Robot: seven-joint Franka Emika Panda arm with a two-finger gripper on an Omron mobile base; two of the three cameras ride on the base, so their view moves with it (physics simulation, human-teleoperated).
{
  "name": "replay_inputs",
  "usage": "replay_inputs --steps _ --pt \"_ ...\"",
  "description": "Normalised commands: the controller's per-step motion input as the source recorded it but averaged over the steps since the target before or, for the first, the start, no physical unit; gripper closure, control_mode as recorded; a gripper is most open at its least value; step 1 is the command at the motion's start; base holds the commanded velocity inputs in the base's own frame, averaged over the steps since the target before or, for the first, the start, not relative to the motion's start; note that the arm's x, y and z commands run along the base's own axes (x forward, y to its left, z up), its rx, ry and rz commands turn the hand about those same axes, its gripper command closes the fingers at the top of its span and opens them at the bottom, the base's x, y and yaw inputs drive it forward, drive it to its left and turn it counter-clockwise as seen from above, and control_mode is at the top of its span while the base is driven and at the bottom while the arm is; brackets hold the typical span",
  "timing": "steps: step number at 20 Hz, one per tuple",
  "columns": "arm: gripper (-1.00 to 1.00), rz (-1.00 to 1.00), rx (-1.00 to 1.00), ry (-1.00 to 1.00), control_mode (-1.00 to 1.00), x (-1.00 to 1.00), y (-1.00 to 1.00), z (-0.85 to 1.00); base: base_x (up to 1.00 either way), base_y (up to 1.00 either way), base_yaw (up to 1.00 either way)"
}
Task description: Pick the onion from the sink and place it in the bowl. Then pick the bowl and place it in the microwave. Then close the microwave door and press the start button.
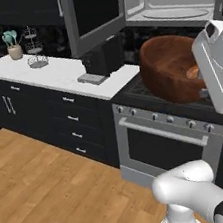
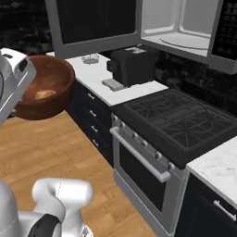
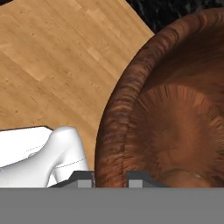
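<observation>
The reddish-brown bowl [image 1: 170, 69] [image 2: 44, 90] hangs tilted in the air in front of the stove, with its rim [image 3: 113, 131] running between my two fingertips. My gripper [image 3: 110, 179] is shut on that rim. The orange-tan onion [image 1: 193, 72] [image 2: 45, 95] [image 3: 183, 178] lies inside the bowl near my hand. Above the stove, the microwave [image 1: 173, 3] [image 2: 185, 28] stands with its light grey cavity exposed, and its door [image 1: 94, 15] [image 2: 92, 23] is swung wide open to the left. The sink is out of view.
A black coffee machine [image 1: 103, 59] [image 2: 132, 65] stands on the white counter [image 1: 52, 72] left of the stove [image 1: 160, 121] [image 2: 180, 120]. A wire basket [image 1: 38, 61] and a crock of utensils [image 1: 14, 47] sit farther left. Wooden floor [image 1: 48, 178] lies below.
</observation>
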Motion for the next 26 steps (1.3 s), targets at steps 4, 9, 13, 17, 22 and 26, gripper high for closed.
replay_inputs --steps 4,9,13,17,22,26 --pt "1.00 0.00 0.00 0.00 1.00 0.00 0.00 0.00 0.25 -0.79 0.05" --pt "1.00 0.00 0.00 0.00 1.00 0.00 0.00 0.00 0.86 -0.42 0.00" --pt "1.00 0.00 0.00 0.00 1.00 0.00 0.00 0.00 0.67 -0.35 0.00" --pt "1.00 0.00 0.00 0.00 1.00 0.00 0.00 0.00 0.95 0.00 0.00" --pt "1.00 0.00 0.00 0.00 1.00 0.00 0.00 0.00 0.81 0.20 -0.10" --pt "1.00 0.00 0.00 0.00 1.00 0.00 0.00 0.00 0.50 0.28 -0.44"
